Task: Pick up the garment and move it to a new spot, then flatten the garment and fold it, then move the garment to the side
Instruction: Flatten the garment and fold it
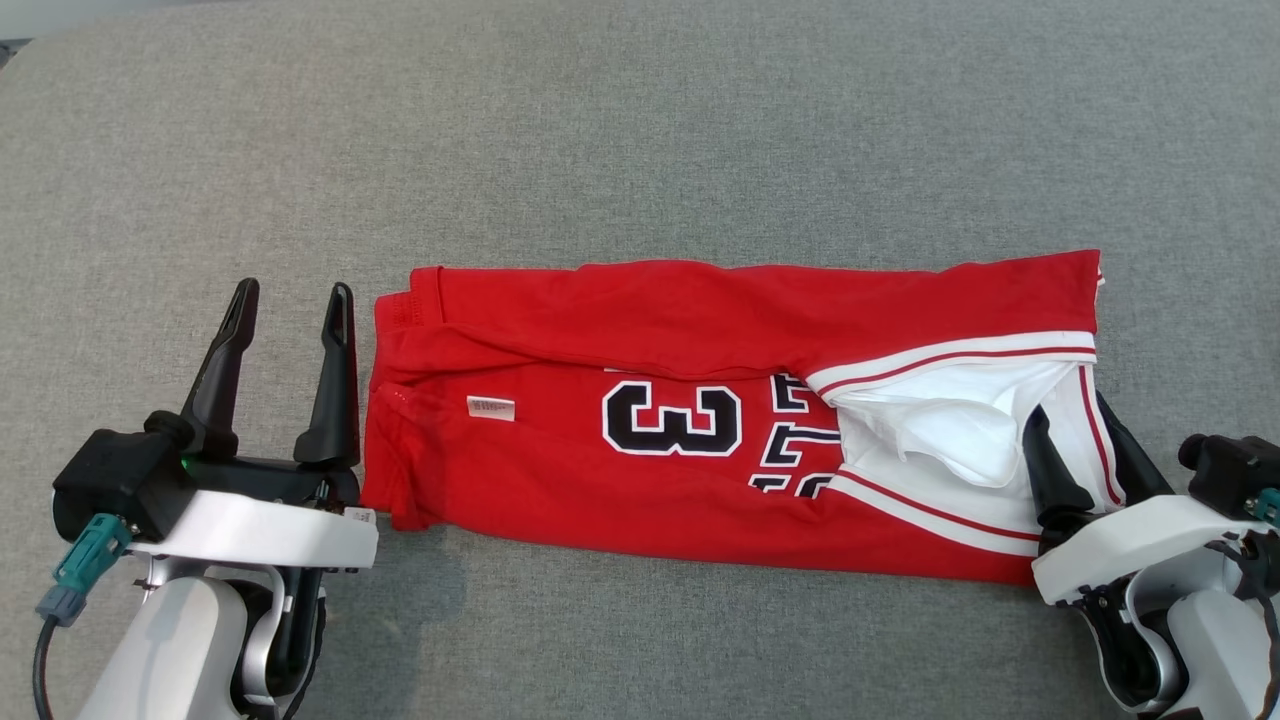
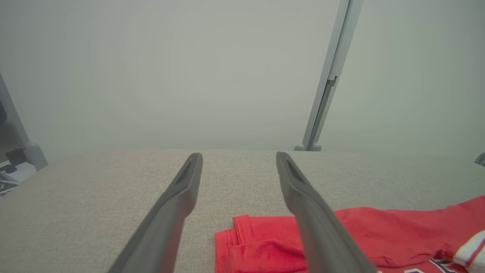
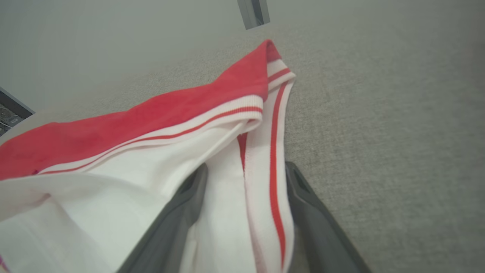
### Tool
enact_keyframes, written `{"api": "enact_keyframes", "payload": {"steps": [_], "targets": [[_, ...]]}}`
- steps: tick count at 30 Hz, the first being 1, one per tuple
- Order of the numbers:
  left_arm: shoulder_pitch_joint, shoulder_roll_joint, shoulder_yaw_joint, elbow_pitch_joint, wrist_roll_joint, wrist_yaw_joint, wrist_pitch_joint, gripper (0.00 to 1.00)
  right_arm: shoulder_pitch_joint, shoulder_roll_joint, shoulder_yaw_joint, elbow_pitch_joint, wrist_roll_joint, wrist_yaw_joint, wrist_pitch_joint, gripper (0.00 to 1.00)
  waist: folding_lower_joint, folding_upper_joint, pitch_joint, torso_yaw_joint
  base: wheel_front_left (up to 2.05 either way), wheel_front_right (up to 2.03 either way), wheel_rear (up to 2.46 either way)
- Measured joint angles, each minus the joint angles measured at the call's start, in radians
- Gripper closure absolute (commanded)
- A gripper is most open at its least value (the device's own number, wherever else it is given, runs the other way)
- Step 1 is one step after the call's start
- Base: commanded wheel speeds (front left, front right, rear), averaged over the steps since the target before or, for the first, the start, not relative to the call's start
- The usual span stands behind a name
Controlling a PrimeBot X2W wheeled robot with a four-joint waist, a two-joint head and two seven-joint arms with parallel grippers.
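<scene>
Red-and-white cloth jersey shirt (image 1: 700, 430): our left gripper (image 1: 293, 290) gapes empty, our right gripper (image 3: 246, 168) gapes around the sleeve trim (image 3: 271, 151) — pulling away may snag it, spoiling the fold.

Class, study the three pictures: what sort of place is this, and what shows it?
Probably a robotics lab or test bench: a broad table covered in grey woven fabric, a bare pale wall with a grey metal post behind it, and a red jersey-style T-shirt laid out.

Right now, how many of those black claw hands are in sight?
2. The left gripper stands open at the garment's left end; the right gripper is open at the other end, the white striped trim lying between its fingers.
</scene>
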Motion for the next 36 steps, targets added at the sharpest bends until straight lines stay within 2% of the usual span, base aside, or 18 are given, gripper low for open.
{"api": "enact_keyframes", "payload": {"steps": [2, 3, 4, 5, 6, 15, 18, 22, 26, 31, 33, 36], "targets": [[-0.001, -0.005, 0.005, 0.001, 0.006, -0.004, 0.000, 0.00, -0.009, -0.015, 0.025, 0.009, 0.012, 0.000, -0.001, 0.00, 0.0000, 0.0000, -0.001, -0.001, 0.00, 0.00, 0.00], [-0.001, -0.008, 0.006, 0.003, 0.007, -0.008, 0.000, 0.00, -0.012, -0.020, 0.034, 0.016, 0.015, 0.000, -0.001, 0.16, 0.0000, 0.0000, -0.001, -0.002, 0.00, 0.00, 0.00], [-0.001, -0.011, 0.007, 0.006, 0.008, -0.009, 0.000, 0.00, -0.017, -0.023, 0.043, 0.022, 0.017, 0.000, 0.001, 0.55, 0.0000, 0.0000, -0.001, -0.003, 0.00, 0.00, 0.00], [-0.001, -0.014, 0.008, 0.007, 0.009, -0.012, 0.000, 0.00, -0.023, -0.028, 0.053, 0.029, 0.018, 0.000, 0.003, 0.55, 0.0000, 0.0000, 0.000, -0.004, 0.00, 0.00, 0.00], [-0.001, -0.016, 0.010, 0.008, 0.013, -0.013, 0.000, 0.00, -0.031, -0.034, 0.063, 0.038, 0.014, 0.000, 0.006, 1.00, 0.0000, 0.0000, 0.000, -0.004, 0.00, 0.00, 0.00], [-0.001, -0.031, 0.031, 0.015, 0.028, -0.027, 0.000, 0.00, -0.053, -0.050, 0.076, 0.064, 0.003, 0.002, -0.008, 1.00, 0.0000, 0.0000, 0.006, -0.012, 0.00, 0.00, 0.00], [0.000, -0.033, 0.044, 0.017, 0.033, -0.031, 0.000, 0.00, -0.047, -0.060, 0.045, 0.059, 0.004, 0.006, -0.020, 1.00, 0.0000, 0.0000, 0.007, -0.022, 0.00, 0.00, 0.00], [0.001, -0.037, 0.053, 0.019, 0.041, -0.035, 0.000, 0.00, 0.001, -0.118, -0.028, 0.053, 0.012, 0.006, -0.029, 1.00, 0.0000, 0.0000, 0.004, -0.038, 0.00, 0.00, 0.00], [0.003, -0.038, 0.063, 0.020, 0.044, -0.039, 0.000, 0.00, 0.035, -0.143, -0.077, 0.027, 0.020, 0.004, -0.028, 1.00, 0.0000, 0.0000, 0.000, -0.054, 0.00, 0.00, 0.00], [0.005, -0.039, 0.065, 0.022, 0.051, -0.045, 0.000, 0.00, 0.043, -0.115, -0.072, -0.094, 0.059, 0.001, -0.001, 1.00, 0.0000, 0.0000, -0.008, -0.070, 0.00, 0.00, 0.00], [0.005, -0.040, 0.065, 0.026, 0.051, -0.048, 0.000, 0.00, 0.035, -0.090, -0.019, -0.210, 0.070, 0.001, 0.032, 1.00, 0.0000, 0.0000, -0.011, -0.072, 0.00, 0.00, 0.00], [0.004, -0.043, 0.060, 0.032, 0.053, -0.054, 0.000, 0.00, 0.013, -0.061, 0.046, -0.322, 0.077, 0.001, 0.074, 1.00, 0.0000, 0.0000, -0.014, -0.067, 0.00, 0.00, 0.00]]}}
